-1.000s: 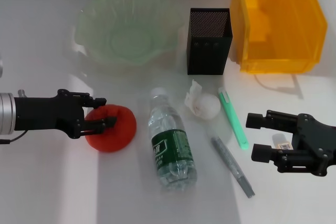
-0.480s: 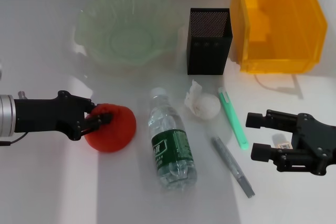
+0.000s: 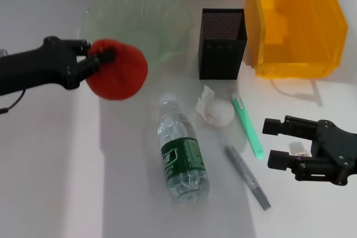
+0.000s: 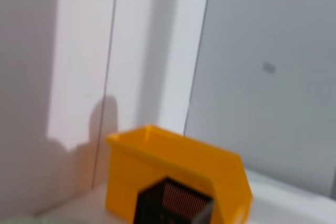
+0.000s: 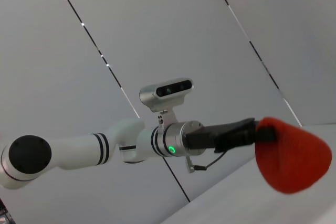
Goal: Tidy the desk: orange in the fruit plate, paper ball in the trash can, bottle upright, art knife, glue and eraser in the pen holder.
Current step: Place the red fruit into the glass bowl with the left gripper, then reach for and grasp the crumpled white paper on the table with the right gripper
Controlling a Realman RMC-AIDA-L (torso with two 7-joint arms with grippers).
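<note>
– What is the trash can [image 3: 295,26] made of?
– Shiny yellow-orange plastic.
– The pen holder [image 3: 222,43]?
– Black metal mesh. The paper ball [image 3: 215,110] is crinkly paper.

Robot lab: bare white table [image 3: 50,193], grey panel walls [image 5: 131,35].

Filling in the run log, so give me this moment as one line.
left gripper: shut on orange, lifted beside fruit plate | right gripper: open, raised over desk | bottle: lying down

Eraser [image 3: 300,150] partly hidden behind right end effector [image 3: 281,143].
</note>
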